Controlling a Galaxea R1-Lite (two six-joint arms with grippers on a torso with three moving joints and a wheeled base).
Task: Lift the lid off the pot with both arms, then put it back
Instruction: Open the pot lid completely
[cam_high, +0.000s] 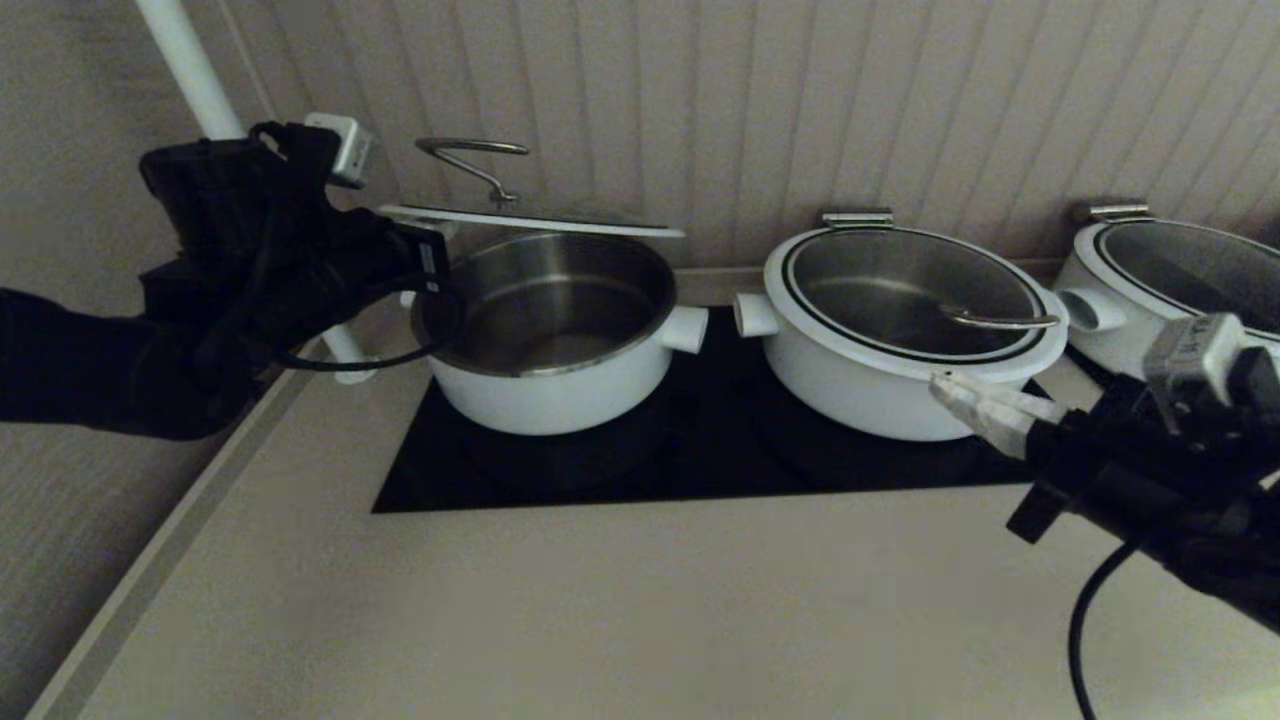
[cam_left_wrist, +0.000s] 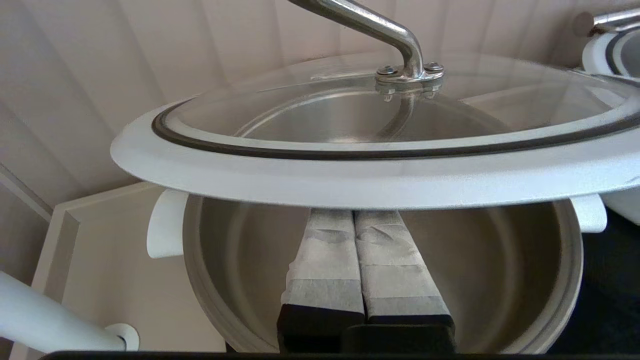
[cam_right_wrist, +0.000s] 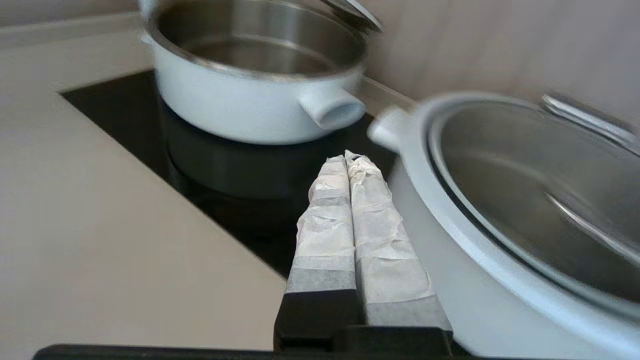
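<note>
The pot stands open at the left of the black cooktop; it also shows in the left wrist view and the right wrist view. The lid is tilted open over the back of the pot, its wire handle up. My left gripper is shut, its taped fingers pressed together under the lid's white rim; the tips are hidden by it. My right gripper is shut and empty, low in front of the middle pot, apart from the lid; its tips also show in the right wrist view.
The middle white pot with its lid on stands close to my right fingers. A third lidded pot is at far right. The cooktop sits in a beige counter. A white pole and the panelled wall stand behind.
</note>
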